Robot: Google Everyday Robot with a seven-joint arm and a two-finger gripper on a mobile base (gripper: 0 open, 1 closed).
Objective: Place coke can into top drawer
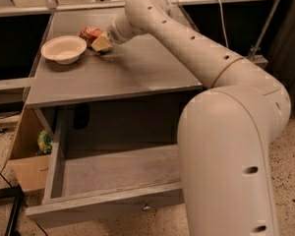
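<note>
Right, the arm (pixel 201 58) stretches long across the cabinet top (pixel 123 73), and the gripper (pixel 100 42) is out at the far left part of it, pressed right up by the can (pixel 90 33). The can is red and sits on the top just behind the gripper's tip. Whether the two touch can't be settled from this angle. Is the gripper clamped on it or loose? Cannot tell.

Just left of the can a cream bowl (pixel 64 49) stands upright near the top's left edge, close beside it.

Down below, the drawer (pixel 113 173) is pulled well out, grey inside, with its front panel nearest the camera and a small metal knob (pixel 146 207) at the middle. So the can is up on top, not in the drawer.

Left of the cabinet a cardboard box (pixel 24 166) stands open, with something green and yellow (pixel 44 141) inside. The robot's pale body (pixel 226 171) fills the right foreground over a speckled floor (pixel 290 181).
</note>
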